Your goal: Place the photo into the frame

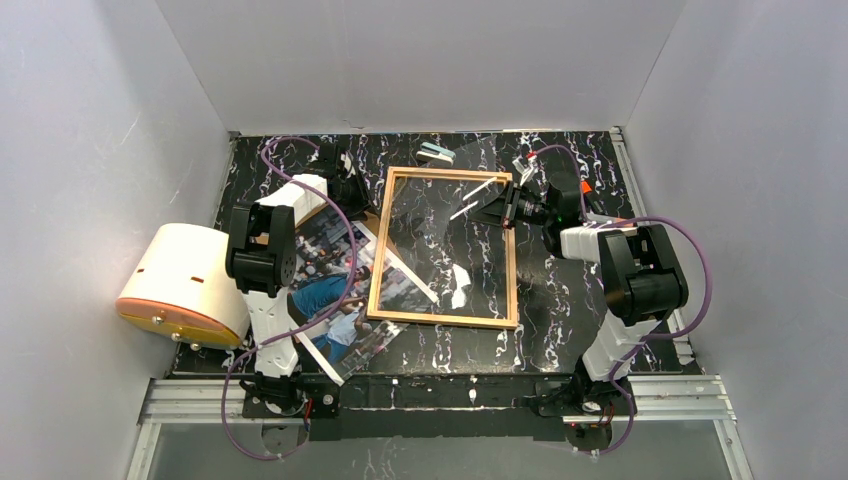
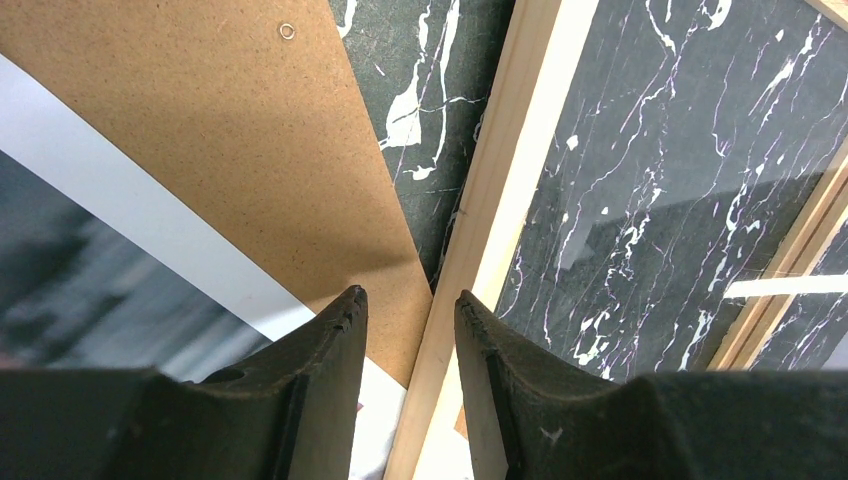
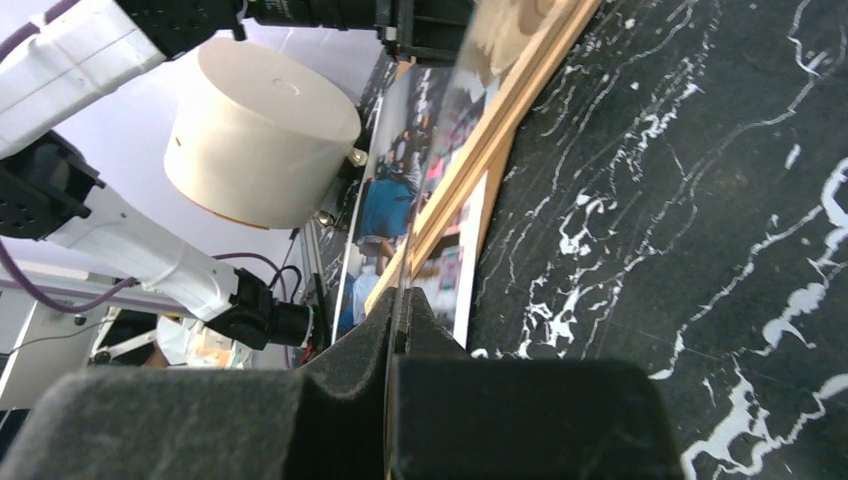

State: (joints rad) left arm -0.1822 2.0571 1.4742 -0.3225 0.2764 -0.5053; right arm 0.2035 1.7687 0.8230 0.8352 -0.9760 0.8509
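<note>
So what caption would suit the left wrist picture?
Open left gripper hovers over the wooden frame, with backing board and photo beside it.

frame: rectangular, thin light-wood border, lying flat. its left rail runs directly under the gap of the left gripper, whose fingers stand apart, one on each side of the rail. clear pane: seen edge-on, its thin edge pinched between the closed fingers of the right gripper. photo: glossy colour print, figures in blue, thin white border, lying flat on the left finger's side of that rail; its right part passes under the frame.
</note>
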